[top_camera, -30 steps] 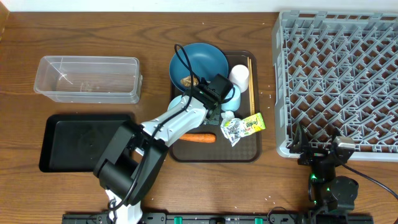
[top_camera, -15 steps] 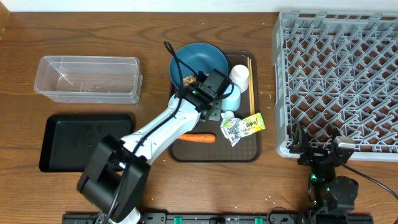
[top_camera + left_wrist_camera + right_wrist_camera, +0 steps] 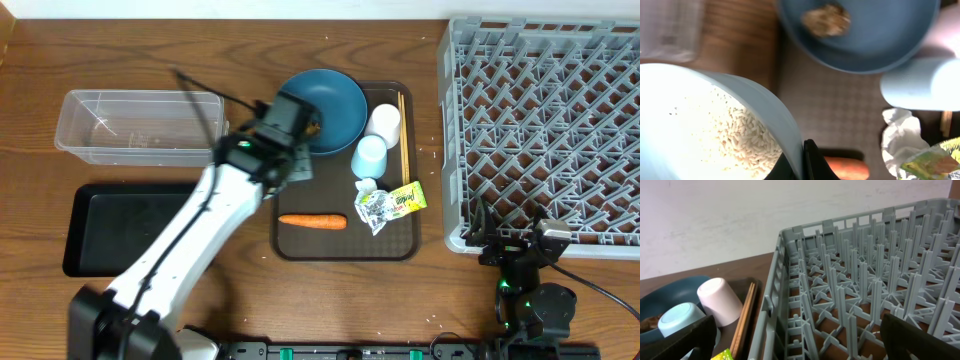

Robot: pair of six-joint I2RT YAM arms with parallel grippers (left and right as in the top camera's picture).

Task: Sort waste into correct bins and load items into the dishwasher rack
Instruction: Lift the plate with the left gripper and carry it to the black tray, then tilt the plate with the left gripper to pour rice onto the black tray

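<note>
rice grains are lying in the small light blue bowl, which the left pincer is clenching by its rim between dark blue dish and clear tub, calling for a level carry; right pincer is gaping.

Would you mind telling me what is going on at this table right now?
The left hand is shut on the rim of the small light blue bowl, which has white rice in it, and holds it at the left edge of the brown tray, close to the clear tub. The dark blue dish with its brown lump, the light blue cup, whitish cup, chopsticks, carrot and wrapper lie on the tray. The right hand sits open and empty by the grey rack.
</note>
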